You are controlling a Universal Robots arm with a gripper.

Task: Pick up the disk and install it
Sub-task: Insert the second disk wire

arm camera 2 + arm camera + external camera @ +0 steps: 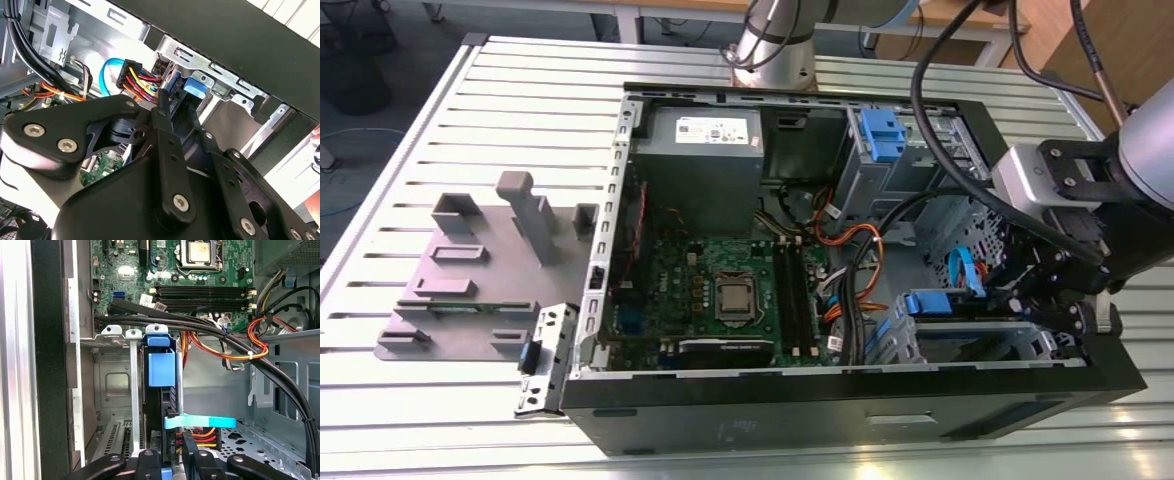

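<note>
Matt black plastic tool [167, 107]; blue plastic bracket [161, 367]; bare metal cage [115, 380].

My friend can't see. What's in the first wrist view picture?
The robot's black tool reaches into an open computer case, right by a disk with a blue bracket standing in its metal bay. Behind it are black cables and a green motherboard.

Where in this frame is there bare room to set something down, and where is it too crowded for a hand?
Free: slatted table beyond the grey fixture plate, and the strip along the case's front edge. Crowded: the case corner where the gripper sits by the disk, among cables.
</note>
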